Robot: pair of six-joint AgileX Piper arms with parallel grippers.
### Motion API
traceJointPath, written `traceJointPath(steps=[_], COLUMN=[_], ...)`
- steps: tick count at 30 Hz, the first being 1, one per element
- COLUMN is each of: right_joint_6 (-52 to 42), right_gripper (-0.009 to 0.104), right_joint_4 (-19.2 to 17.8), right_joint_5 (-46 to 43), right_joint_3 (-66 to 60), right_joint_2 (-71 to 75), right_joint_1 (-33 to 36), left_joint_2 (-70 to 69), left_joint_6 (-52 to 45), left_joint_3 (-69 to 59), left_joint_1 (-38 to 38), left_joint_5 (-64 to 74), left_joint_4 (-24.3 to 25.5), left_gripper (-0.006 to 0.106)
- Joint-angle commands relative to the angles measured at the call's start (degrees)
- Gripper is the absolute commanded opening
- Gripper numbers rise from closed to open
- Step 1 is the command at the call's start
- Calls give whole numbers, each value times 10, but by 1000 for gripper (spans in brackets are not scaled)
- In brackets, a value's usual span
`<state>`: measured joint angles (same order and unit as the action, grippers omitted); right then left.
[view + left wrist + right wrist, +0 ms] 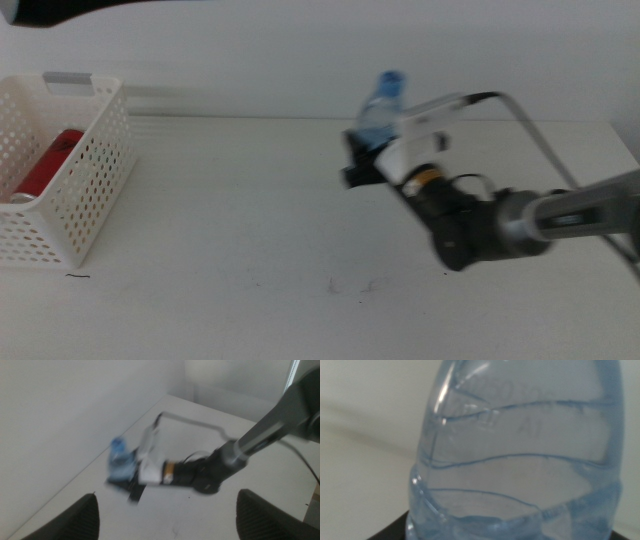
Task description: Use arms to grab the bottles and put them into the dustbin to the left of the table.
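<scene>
table (250, 220): white top, fills the middle view; a few faint dark scuffs near its front edge.
right arm (560, 215): comes in from the right edge of the table and reaches toward the middle of the back half; black links, a white boxy wrist casing with a yellow ring behind it, and a grey cable arching over the top. the left wrist view shows the same arm (225, 460) from the other side, blurred.
dustbin (100, 170): white perforated basket at the left edge of the table, a grey tab on its back rim.
water bottle (380, 110): clear, blue cap up, leaning slightly, held above the table near the middle of the back edge, well apart from the dustbin. in the right wrist view its ribbed clear body (520, 460) fills almost the whole picture.
red soda can (48, 165): lying tilted inside the dustbin, seen through the holes and over the rim.
right gripper (365, 160): at the lower part of the water bottle, fingers closed around it; the fingers themselves are blurred.
left gripper (165, 515): raised above the table and looking toward the right arm and the bottle (120, 460); its two dark jaws stand wide apart with nothing between them.
</scene>
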<state>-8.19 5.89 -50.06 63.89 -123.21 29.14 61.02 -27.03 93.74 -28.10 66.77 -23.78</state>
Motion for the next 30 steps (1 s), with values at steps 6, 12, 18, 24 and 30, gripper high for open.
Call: traceJointPath(steps=[6, 12, 18, 24, 30], right_joint_6=[9, 23, 88, 117, 117], right_gripper=[-2, 43, 91, 91, 91], right_joint_4=[-68, -63, -59, -55, -55], right_joint_5=[81, 170, 461, 770, 971], right_joint_3=[138, 139, 139, 139, 139], right_joint_2=[-98, -103, -9, 173, 408], right_joint_1=[46, 45, 45, 39, 39], left_joint_2=[-3, -3, -3, -3, -3], left_joint_6=[0, 0, 0, 0, 0], left_joint_3=[-1, -1, -1, -1, -1], left_joint_1=[-3, -3, -3, -3, -3], left_joint_5=[-6, -7, -8, -9, -9], left_joint_4=[-2, -2, -2, -2, -2], left_gripper=[94, 94, 94, 94, 94])
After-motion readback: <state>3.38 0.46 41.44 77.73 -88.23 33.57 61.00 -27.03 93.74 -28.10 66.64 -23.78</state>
